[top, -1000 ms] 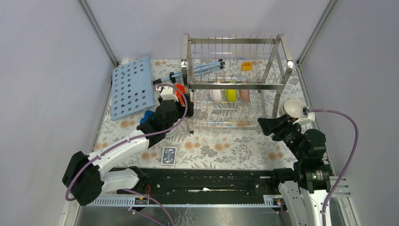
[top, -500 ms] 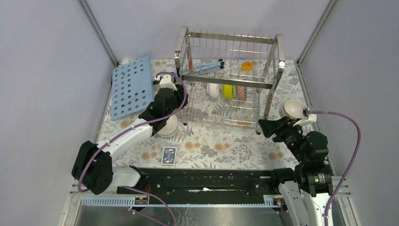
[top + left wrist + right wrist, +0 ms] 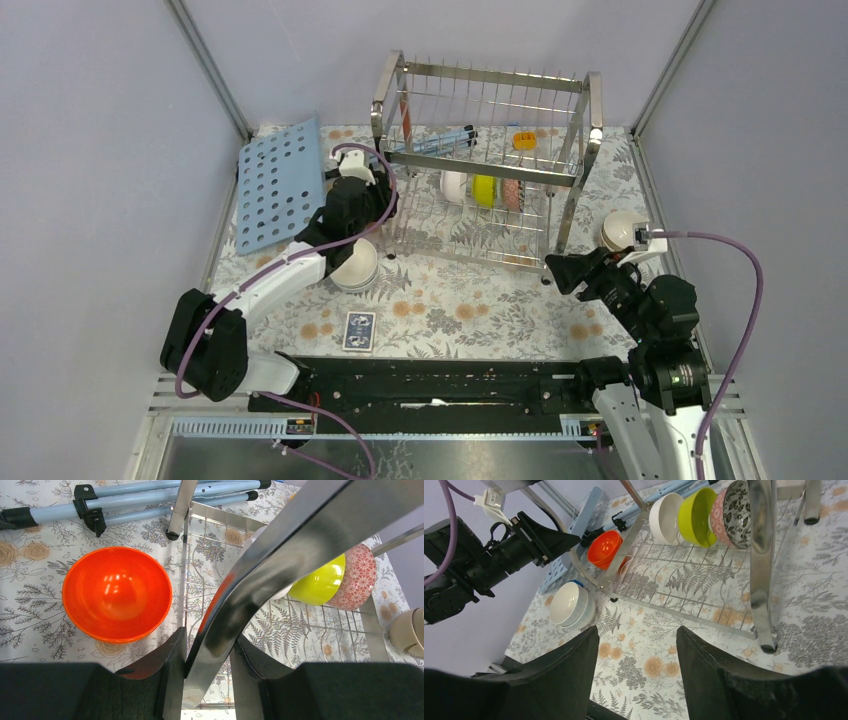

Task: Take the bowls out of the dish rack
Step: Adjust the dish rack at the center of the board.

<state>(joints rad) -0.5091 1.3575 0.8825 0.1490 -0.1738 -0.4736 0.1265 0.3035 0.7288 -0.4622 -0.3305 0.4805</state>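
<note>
My left gripper (image 3: 207, 650) is pinched onto the dish rack (image 3: 480, 172). Its two fingers (image 3: 172, 670) press on either side of the shiny corner post at the rack's near left end. In the wrist view the post runs up from the fingers toward 1 o'clock.

Taking 12 o'clock as the far wall in the overhead view, the rack sits in the far middle of the table, at about 2 o'clock from that gripper. Its long axis lies roughly 9 to 3, with the left end turned slightly toward 10. I cannot tell whether every foot is down.

On its lower tier three bowls stand on edge in a row along that axis, their mouths facing 3 o'clock. They are a white bowl (image 3: 455, 186), a yellow-green bowl (image 3: 484, 190) and a red-patterned bowl (image 3: 512, 193).

An orange bowl (image 3: 117, 594) sits mouth up on the table just beside the rack's left end. A stack of white bowls (image 3: 355, 265) rests at 6 o'clock from the gripper.

My right gripper (image 3: 636, 630) is spread, with nothing between its fingers. It hangs near the rack's near right foot, and a cream bowl (image 3: 622, 228) sits at its 1 o'clock.
</note>
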